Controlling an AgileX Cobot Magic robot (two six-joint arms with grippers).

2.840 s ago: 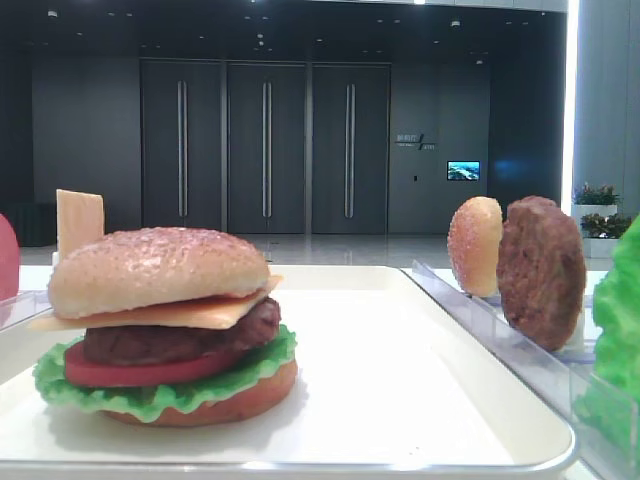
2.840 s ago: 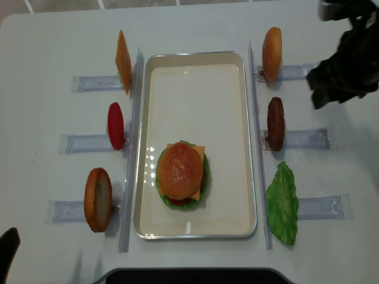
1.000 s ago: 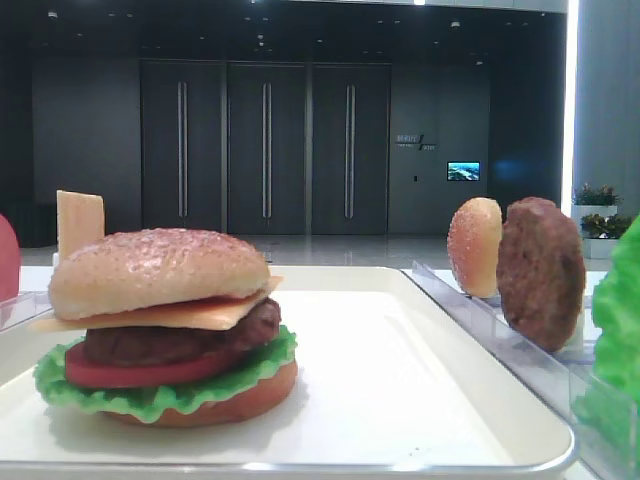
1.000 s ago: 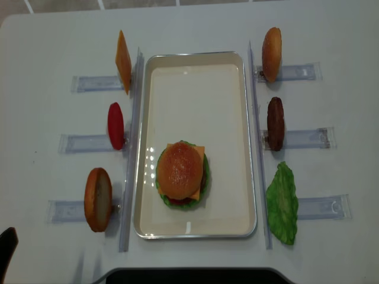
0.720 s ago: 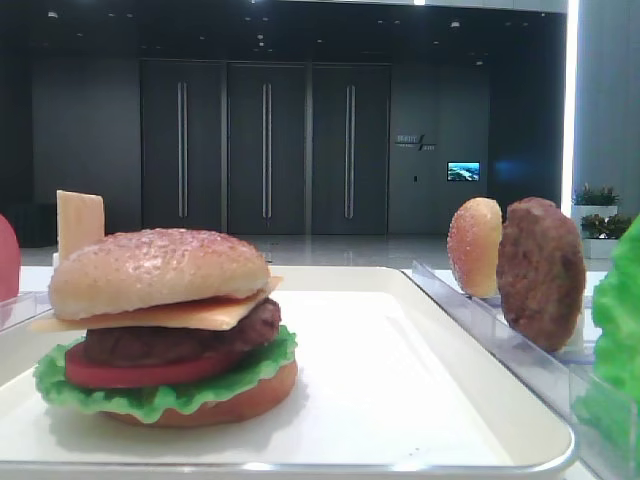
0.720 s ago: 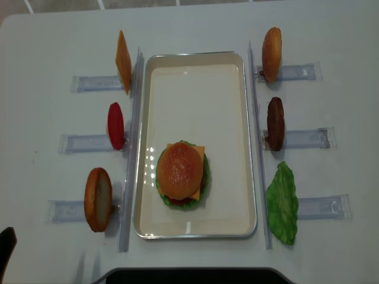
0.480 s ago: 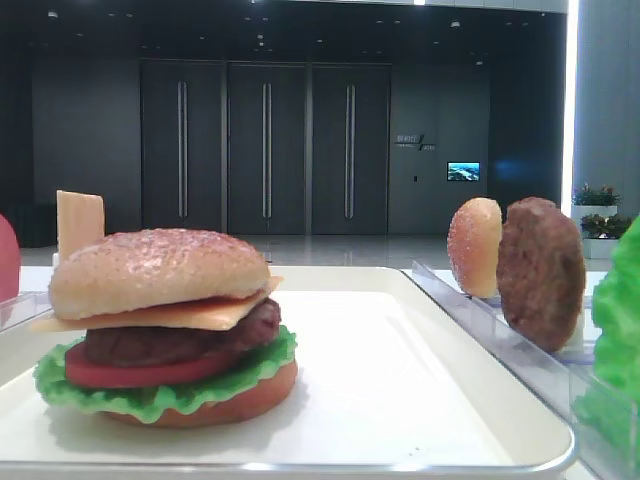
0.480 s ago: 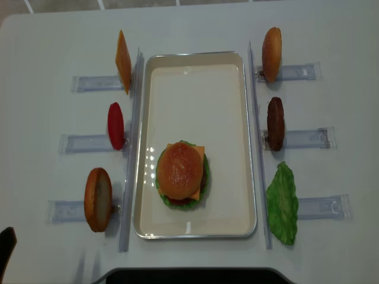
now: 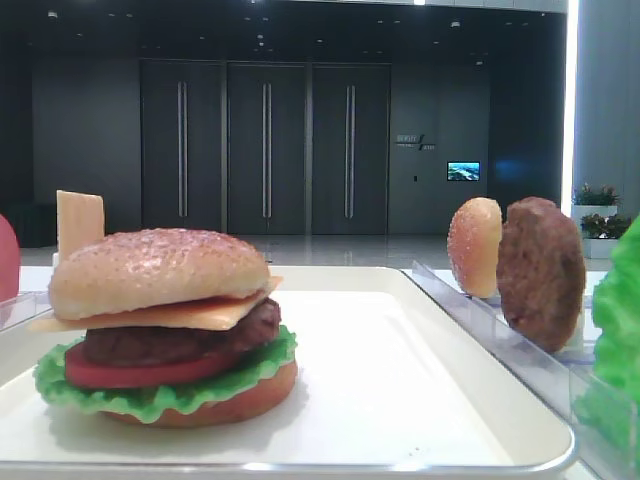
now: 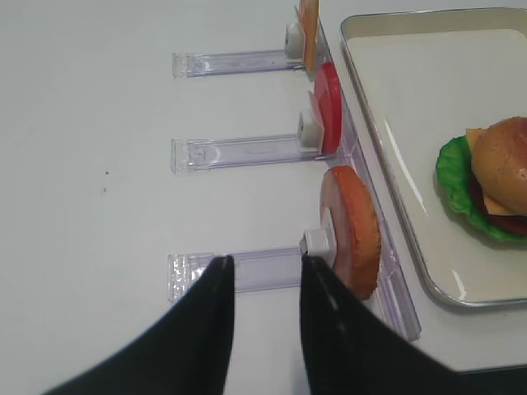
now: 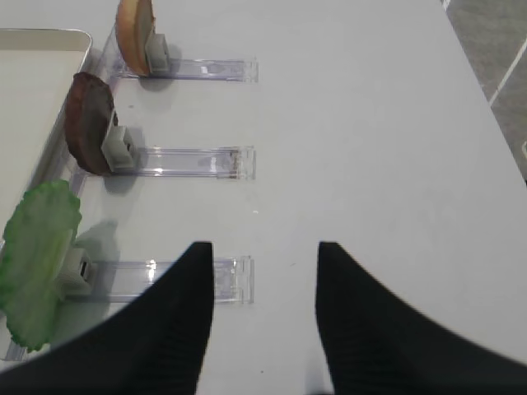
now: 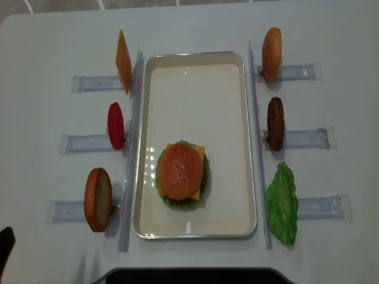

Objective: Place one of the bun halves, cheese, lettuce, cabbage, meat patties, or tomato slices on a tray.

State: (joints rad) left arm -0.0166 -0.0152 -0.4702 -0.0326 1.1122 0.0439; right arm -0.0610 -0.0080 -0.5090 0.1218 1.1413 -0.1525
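Note:
On the white tray (image 12: 195, 77) stands a stacked burger (image 12: 180, 171): the sesame bun top (image 9: 155, 268) over cheese (image 9: 200, 310), a patty, tomato and lettuce. My left gripper (image 10: 263, 262) hovers over the table left of the tray, by the flat orange bun (image 10: 356, 230) on its rack. Its jaws stand a little apart with nothing between them. My right gripper (image 11: 265, 247) is open and empty above the table right of the lettuce leaf (image 11: 37, 255). A spare patty (image 12: 275, 123) stands upright on the right.
Clear plastic racks flank the tray. On the left they hold a cheese slice (image 12: 123, 61), a tomato slice (image 12: 115, 125) and the flat bun (image 12: 98, 199). A paler bun (image 12: 272, 54) stands at the far right.
The right arm, seen earlier at the overhead view's upper right, has left that view. The burger and the racked pieces have not moved.

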